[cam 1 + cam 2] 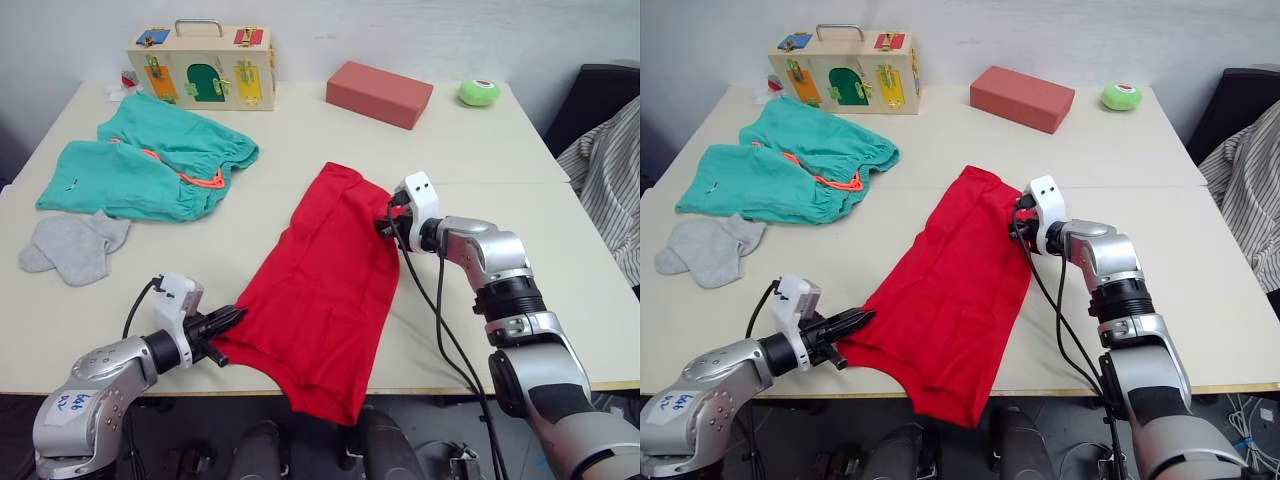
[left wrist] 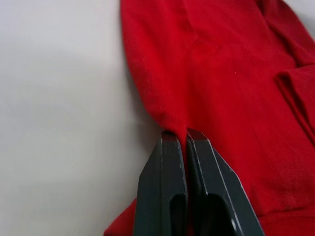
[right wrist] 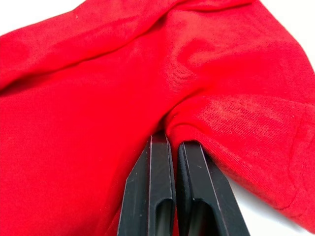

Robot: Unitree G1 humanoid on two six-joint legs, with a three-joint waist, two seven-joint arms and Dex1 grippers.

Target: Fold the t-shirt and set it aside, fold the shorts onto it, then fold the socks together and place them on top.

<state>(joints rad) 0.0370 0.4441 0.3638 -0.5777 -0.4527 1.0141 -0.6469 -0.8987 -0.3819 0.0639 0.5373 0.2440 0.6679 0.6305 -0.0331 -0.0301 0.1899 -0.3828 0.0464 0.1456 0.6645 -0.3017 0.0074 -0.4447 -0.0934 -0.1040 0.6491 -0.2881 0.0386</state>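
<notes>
- Centre of the table (image 1: 500, 140): t-shirt (image 1: 325, 290), folded lengthwise, near end overhanging the table's front edge.
- Left gripper (image 1: 232, 322): pinching the t-shirt's near-left edge.
- Right gripper (image 1: 386, 222): pinching its far-right edge.

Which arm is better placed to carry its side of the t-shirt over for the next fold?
Probably the left. The left pincer pinches the t-shirt at its near edge; the right pincer holds the far side.
</notes>
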